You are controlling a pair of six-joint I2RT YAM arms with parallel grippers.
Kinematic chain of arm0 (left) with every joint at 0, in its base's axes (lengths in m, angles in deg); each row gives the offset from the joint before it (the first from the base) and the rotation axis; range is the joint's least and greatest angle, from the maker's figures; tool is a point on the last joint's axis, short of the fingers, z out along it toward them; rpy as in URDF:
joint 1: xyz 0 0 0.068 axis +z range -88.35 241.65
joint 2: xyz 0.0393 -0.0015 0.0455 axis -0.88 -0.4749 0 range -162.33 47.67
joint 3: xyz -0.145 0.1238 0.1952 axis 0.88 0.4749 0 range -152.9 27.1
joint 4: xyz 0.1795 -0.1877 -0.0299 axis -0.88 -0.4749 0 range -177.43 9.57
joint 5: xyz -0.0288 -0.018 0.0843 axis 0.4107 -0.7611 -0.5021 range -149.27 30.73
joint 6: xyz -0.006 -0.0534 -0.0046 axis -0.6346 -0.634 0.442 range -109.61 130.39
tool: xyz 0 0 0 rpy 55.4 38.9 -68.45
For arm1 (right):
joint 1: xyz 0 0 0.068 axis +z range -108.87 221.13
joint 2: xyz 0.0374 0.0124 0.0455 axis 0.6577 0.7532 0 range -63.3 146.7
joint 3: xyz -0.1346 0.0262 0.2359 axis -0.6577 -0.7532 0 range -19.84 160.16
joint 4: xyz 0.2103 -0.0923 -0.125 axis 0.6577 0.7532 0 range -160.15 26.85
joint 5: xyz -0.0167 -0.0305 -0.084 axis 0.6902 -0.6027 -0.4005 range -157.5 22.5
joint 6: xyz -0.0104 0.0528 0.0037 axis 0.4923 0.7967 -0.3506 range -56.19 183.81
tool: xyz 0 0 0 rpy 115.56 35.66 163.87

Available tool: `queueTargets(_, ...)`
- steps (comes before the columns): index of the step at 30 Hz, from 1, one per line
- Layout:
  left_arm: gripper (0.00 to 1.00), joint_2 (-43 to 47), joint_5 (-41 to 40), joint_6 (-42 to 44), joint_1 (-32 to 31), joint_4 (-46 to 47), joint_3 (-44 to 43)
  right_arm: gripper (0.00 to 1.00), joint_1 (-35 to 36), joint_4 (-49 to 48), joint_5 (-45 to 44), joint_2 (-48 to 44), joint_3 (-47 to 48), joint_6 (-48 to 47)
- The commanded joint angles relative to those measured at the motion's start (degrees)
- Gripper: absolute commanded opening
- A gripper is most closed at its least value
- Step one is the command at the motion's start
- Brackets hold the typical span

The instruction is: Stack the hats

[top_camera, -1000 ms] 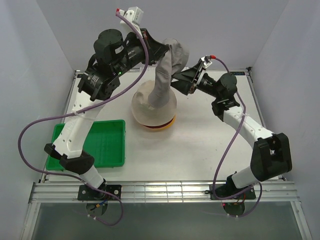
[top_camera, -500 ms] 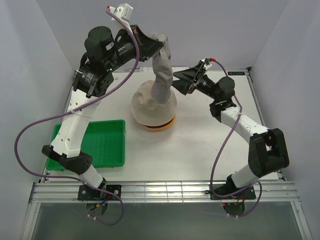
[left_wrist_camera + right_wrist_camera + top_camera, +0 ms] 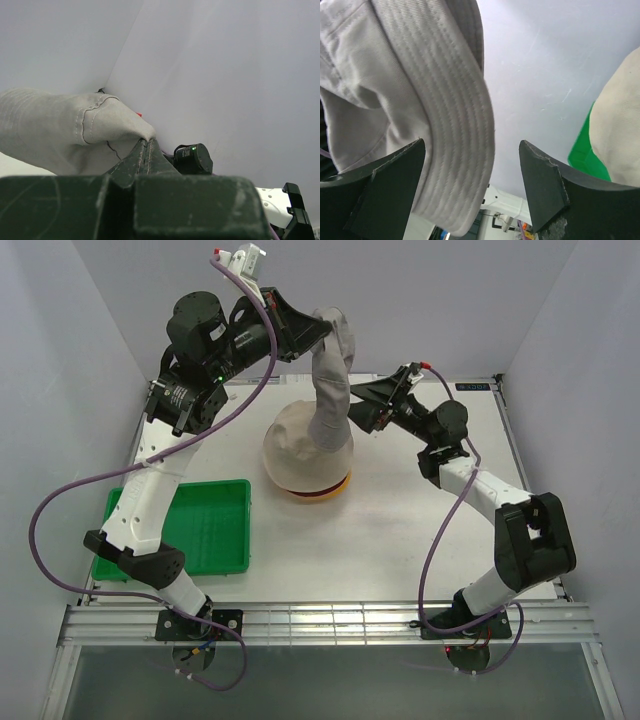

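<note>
Grey hat (image 3: 330, 390) raised over stack (image 3: 290, 445), left gripper (image 3: 318, 332) clamping its crown; right gripper (image 3: 362, 410) now slack, jaws apart. Drape next.

The white table (image 3: 400, 540) carries a green tray (image 3: 200, 530) at its near left and a cream-topped stack of hats (image 3: 290, 452) mid-table.

From the left pincer (image 3: 322, 332) a hat (image 3: 331, 390) hangs over the hat stack (image 3: 290, 452) below; the right pincer (image 3: 357, 406) stands just beside it.

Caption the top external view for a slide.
Left hand holds the grey hat over the cream hat; right hand open beside it.
</note>
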Motion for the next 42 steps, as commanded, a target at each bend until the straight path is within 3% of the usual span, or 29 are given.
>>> queueTargets(1,0.00,0.73,0.19,-0.24,0.07,2.06,-0.90,0.81,0.41,-10.31,-1.98,0.46,-1.07,5.48)
queueTargets(8,0.00,2.22,-0.61,0.11,0.25,3.99,3.49,0.79,1.11,-17.17,-3.66,0.54,-1.24,11.82)
queueTargets(21,0.00,2.22,0.36,-1.38,0.68,6.36,3.49,0.80,1.29,-14.89,-3.66,0.98,-4.06,7.34)
queueTargets(33,0.00,2.05,0.97,-2.44,0.68,9.44,5.78,0.81,2.08,-22.00,-5.59,4.15,-5.90,11.90)
queueTargets(42,0.00,3.19,-0.17,-1.56,0.77,9.88,9.12,0.74,2.08,-25.61,-6.38,3.45,-4.67,15.95)
